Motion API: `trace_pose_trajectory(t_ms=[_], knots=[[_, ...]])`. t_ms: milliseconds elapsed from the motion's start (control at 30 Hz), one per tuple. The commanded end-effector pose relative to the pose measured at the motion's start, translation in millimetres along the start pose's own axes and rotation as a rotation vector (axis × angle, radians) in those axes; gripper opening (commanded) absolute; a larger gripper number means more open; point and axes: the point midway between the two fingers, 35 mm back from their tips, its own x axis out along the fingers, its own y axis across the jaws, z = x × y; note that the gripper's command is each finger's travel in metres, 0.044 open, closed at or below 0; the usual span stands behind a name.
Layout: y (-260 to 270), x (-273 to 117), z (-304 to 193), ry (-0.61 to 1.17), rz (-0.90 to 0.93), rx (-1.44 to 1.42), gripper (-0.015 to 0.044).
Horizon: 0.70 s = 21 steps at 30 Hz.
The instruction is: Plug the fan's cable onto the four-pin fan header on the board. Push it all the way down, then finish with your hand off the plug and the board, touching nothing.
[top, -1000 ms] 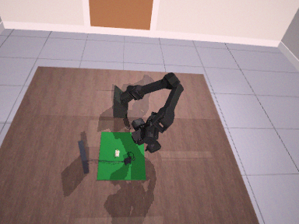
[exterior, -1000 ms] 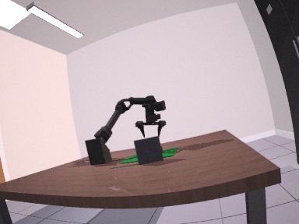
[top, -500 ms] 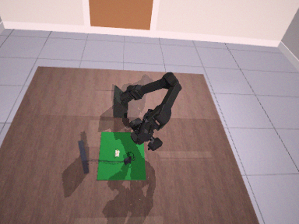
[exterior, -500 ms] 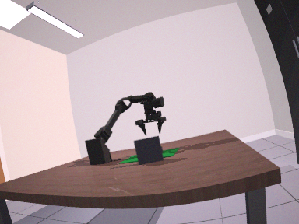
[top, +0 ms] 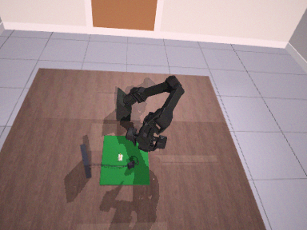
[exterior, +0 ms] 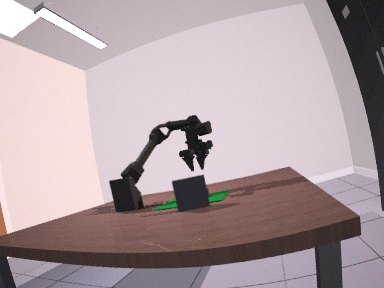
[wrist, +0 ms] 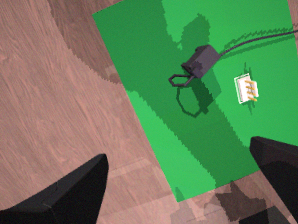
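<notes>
The green board (top: 112,176) (exterior: 220,195) (wrist: 140,40) lies flat on the wooden table. The white four-pin fan header (top: 120,156) (wrist: 247,89) stands near its middle, with nothing on it. The dark plug (top: 130,164) (wrist: 200,61) lies on the board a short way from the header, with a small loop at one end. Its thin cable (top: 108,164) (wrist: 250,41) runs off towards the dark fan (top: 85,160) (exterior: 190,194) beside the board. My gripper (top: 145,144) (exterior: 196,165) (wrist: 180,152) is open and empty. It hangs well above the board's edge, touching nothing.
The arm's dark base (top: 121,105) (exterior: 125,195) stands on the table (top: 200,160) behind the board. The fan stands upright at the board's left side in the top view. Tiled floor surrounds the table.
</notes>
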Motion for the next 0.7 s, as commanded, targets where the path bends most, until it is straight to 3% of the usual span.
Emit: trace_pose_trajectory(t_ms=[0, 667], knots=[[-19.2, -11.9, 21.5, -0.006, 0.012, -0.768, 0.0440], [-42.4, -25.3, 40.7, -0.032, 0.020, -1.648, 0.0440]])
